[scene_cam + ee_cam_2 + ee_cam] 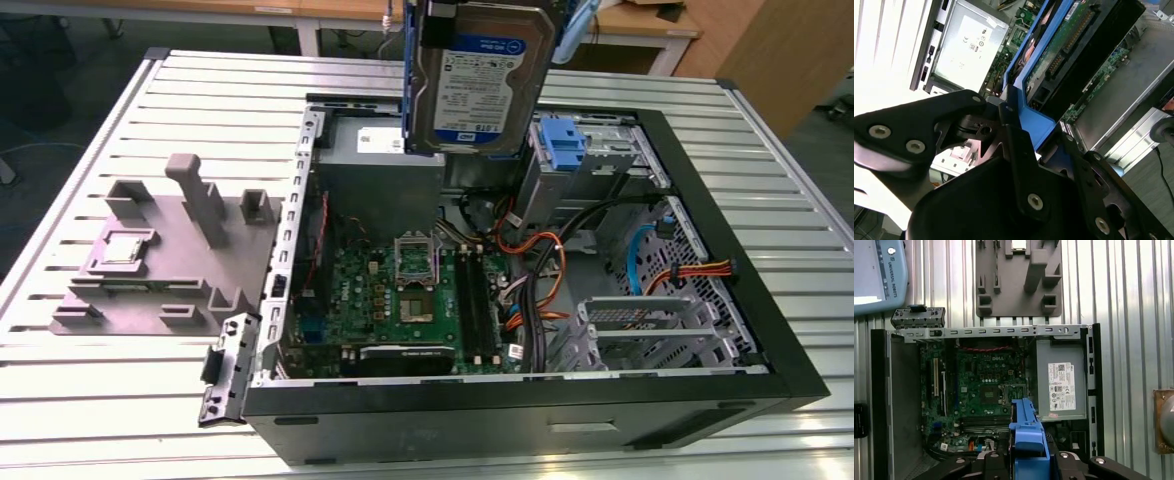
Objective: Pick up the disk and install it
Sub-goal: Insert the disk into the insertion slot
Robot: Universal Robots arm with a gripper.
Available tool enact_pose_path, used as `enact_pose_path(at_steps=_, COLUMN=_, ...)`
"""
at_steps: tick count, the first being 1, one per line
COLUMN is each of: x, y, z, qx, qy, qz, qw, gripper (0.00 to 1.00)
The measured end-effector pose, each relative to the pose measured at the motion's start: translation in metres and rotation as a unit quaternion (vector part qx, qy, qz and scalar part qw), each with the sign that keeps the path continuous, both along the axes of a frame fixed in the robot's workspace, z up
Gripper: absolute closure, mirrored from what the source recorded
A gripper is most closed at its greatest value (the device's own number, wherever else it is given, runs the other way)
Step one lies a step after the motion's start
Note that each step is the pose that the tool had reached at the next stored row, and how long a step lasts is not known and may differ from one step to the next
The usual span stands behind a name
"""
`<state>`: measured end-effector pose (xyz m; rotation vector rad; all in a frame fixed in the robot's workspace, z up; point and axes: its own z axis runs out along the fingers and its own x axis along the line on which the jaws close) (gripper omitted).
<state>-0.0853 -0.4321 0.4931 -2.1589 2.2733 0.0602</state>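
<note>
The disk (478, 80), a silver hard drive with a white-and-blue label in a blue plastic carrier, hangs upright above the back of the open computer case (534, 405). It is over the area between the power supply (363, 146) and the blue-latched drive bay (566, 152). In the second wrist view my gripper (1029, 127) is shut on the disk's blue carrier (1026, 75), black fingers (1014, 145) on both sides of its edge. The first wrist view looks straight down: the carrier edge (1026, 430) sits between the gripper (1026, 460) arms, above the motherboard (986, 385).
A grey plastic fixture (160, 250) with upright posts lies on the slatted metal table at the exterior view's left. Inside the case are orange and black cables (547, 270) and a metal drive cage (641, 330). A pendant (876, 275) rests beside the case.
</note>
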Motion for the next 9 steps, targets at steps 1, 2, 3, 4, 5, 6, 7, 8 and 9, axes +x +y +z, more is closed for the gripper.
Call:
enact_pose_path(at_steps=1, x=0.0002, y=0.0000, z=0.0000, qx=0.0000, qy=0.0000, qz=0.000, qw=1.0000, gripper=0.63)
enact_pose_path(at_steps=2, x=0.0003, y=0.0000, z=0.0000, qx=0.0000, qy=0.0000, qz=0.000, qw=1.0000, gripper=0.63)
enact_pose_path(at_steps=3, x=0.0005, y=0.0000, z=0.0000, qx=0.0000, qy=0.0000, qz=0.000, qw=1.0000, gripper=0.63)
enact_pose_path(at_steps=4, x=0.0006, y=0.0000, z=0.0000, qx=0.0000, qy=0.0000, qz=0.000, qw=1.0000, gripper=0.63)
enact_pose_path(at_steps=5, x=0.0008, y=0.0000, z=0.0000, qx=0.0000, qy=0.0000, qz=0.000, qw=1.0000, gripper=0.63)
enact_pose_path(at_steps=6, x=0.0009, y=0.0000, z=0.0000, qx=0.0000, qy=0.0000, qz=0.000, qw=1.0000, gripper=0.63)
enact_pose_path(at_steps=7, x=0.0011, y=0.0000, z=0.0000, qx=0.0000, qy=0.0000, qz=0.000, qw=1.0000, gripper=0.63)
enact_pose_path(at_steps=8, x=0.0012, y=0.0000, z=0.0000, qx=0.0000, qy=0.0000, qz=0.000, qw=1.0000, gripper=0.63)
enact_pose_path(at_steps=9, x=0.0013, y=0.0000, z=0.0000, qx=0.0000, qy=0.0000, qz=0.000, qw=1.0000, gripper=0.63)
